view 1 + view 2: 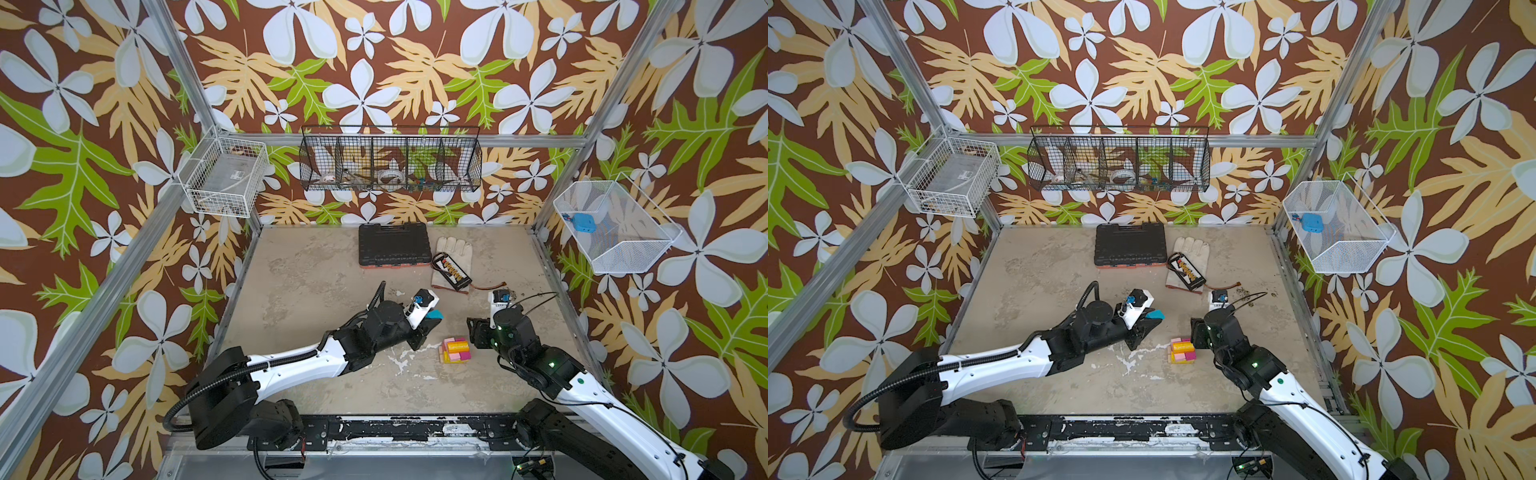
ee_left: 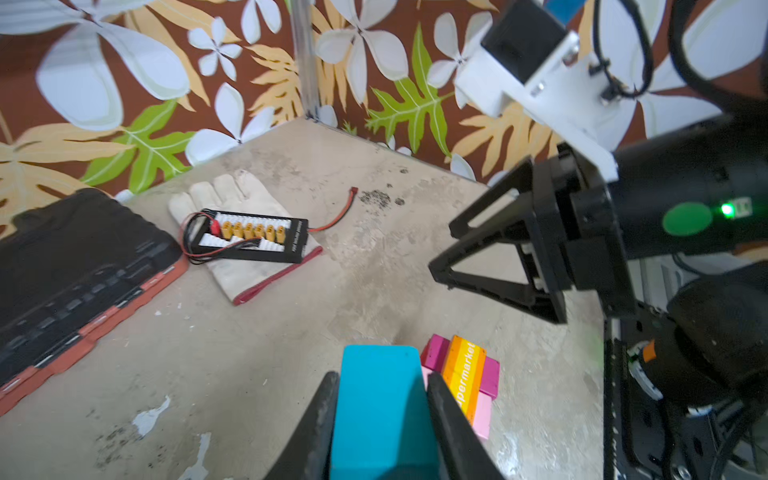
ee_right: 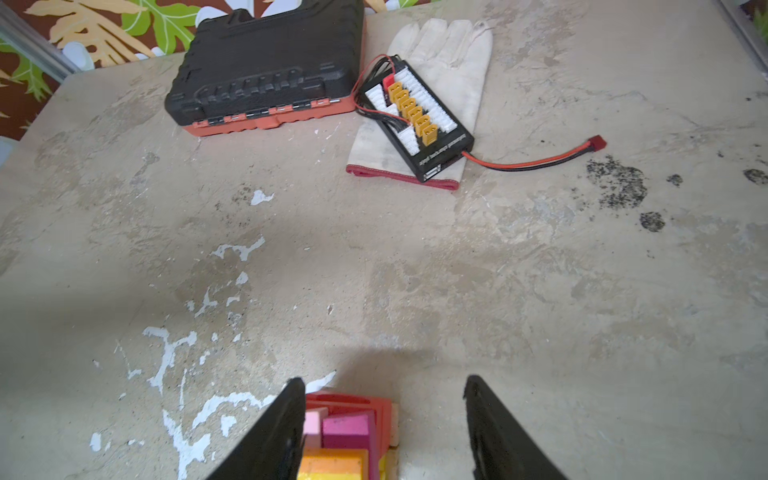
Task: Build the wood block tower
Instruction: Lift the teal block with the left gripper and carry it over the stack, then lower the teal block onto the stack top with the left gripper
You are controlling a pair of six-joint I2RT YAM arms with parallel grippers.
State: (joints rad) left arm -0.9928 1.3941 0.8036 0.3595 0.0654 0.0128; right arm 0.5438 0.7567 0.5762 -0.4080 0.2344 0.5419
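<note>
As left tool (image 2: pixel 382 376) grips teal block (image 2: pixel 380 415) | right tool (image 3: pixel 384 380) spread | mesh basket (image 1: pixel 636 249): blue object (image 1: pixel 581 222)

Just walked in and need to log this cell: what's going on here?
Two robot arms are building a wood block tower. The left end effector is shut on a teal wooden block, held off the mottled beige table near the multicoloured stack of wooden blocks. The right end effector hangs open right by that stack, holding nothing.
</note>
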